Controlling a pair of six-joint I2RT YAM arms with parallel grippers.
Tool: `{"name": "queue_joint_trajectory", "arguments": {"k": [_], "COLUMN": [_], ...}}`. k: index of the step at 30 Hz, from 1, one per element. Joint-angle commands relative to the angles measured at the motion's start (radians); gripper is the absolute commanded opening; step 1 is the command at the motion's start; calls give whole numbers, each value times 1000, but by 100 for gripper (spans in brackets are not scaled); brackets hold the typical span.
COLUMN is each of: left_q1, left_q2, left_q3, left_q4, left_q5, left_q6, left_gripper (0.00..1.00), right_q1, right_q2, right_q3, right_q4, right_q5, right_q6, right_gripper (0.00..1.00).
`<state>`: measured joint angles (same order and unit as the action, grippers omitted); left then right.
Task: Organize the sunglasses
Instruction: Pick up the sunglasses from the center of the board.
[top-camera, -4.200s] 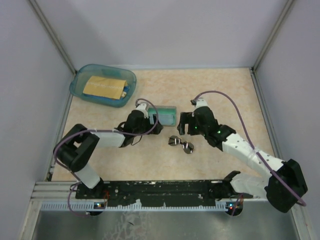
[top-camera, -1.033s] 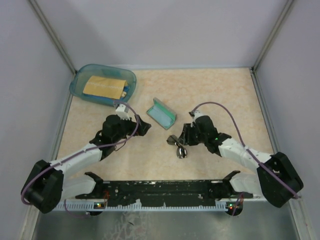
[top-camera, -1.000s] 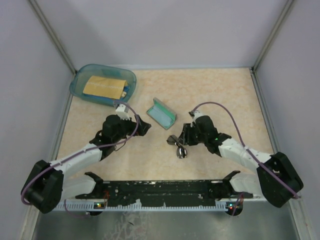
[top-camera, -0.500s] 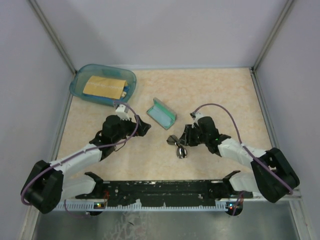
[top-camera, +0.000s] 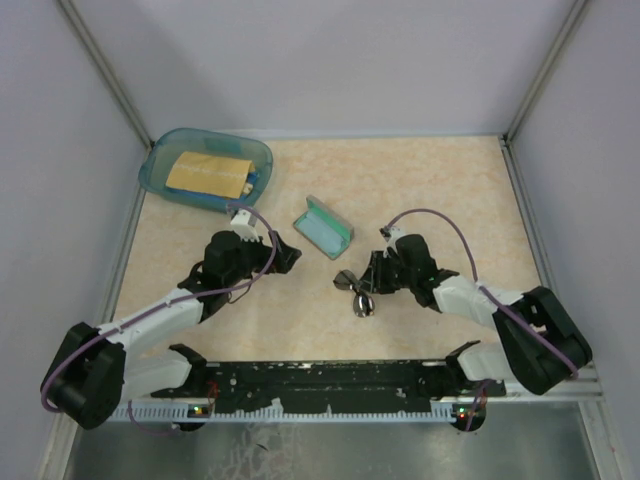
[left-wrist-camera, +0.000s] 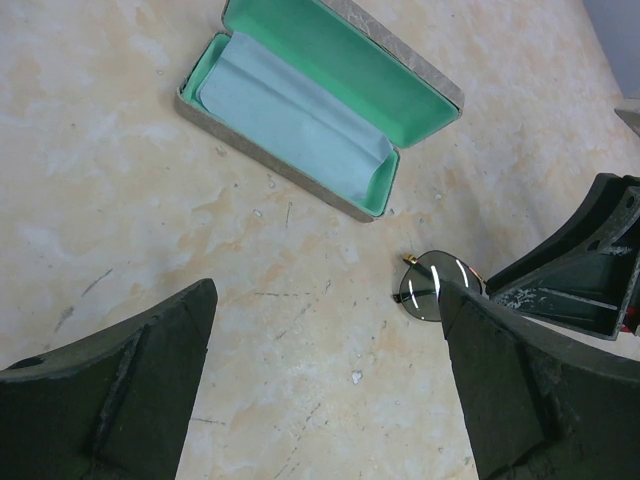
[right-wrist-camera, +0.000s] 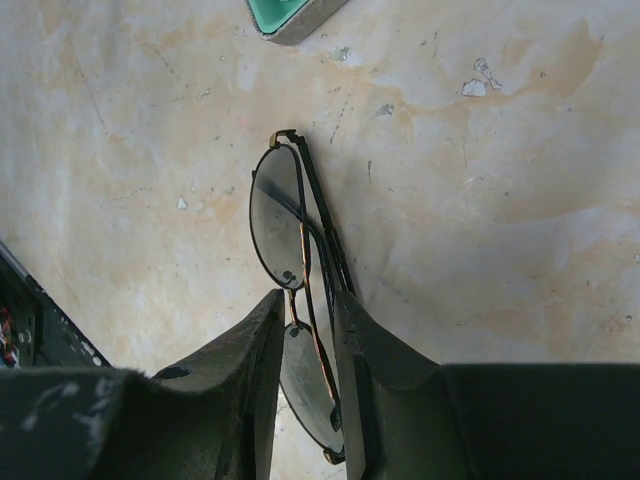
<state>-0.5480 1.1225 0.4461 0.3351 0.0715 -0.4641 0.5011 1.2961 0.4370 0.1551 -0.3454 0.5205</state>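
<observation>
beige table (right-wrist-camera: 500, 150), sunglasses (right-wrist-camera: 278, 215) in right gripper (right-wrist-camera: 307, 308)

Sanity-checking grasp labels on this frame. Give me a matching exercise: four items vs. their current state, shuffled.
Column 1:
1. sunglasses
2. case
3. cloth
4. left jaws

Column 2:
A. lying inside the case
B. wide apart, holding nothing
C. pinched between the right jaws
D. lid open, teal lining showing

Pairs: 1-C; 2-D; 3-A; 4-B
</observation>
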Motion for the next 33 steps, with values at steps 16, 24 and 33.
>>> {"name": "queue_joint_trajectory", "arguments": {"k": [16, 24, 33], "left_q1": [3, 3, 3], "left_q2": [-10, -7, -9], "left_q3": [1, 3, 2], "left_q4": [-1, -1, -2], "left_q5": [-7, -10, -13], "left_q6": [7, 8, 8], "left_gripper": [98, 98, 98], "right_q1": [-15, -16, -16], "right_q2": [36, 33, 23], "right_q3": [-3, -6, -7], "right_q4": [86, 89, 91], "right_q5": [-40, -46, -53], "right_q6": [-6, -8, -8], "right_gripper": [20, 10, 0]}}
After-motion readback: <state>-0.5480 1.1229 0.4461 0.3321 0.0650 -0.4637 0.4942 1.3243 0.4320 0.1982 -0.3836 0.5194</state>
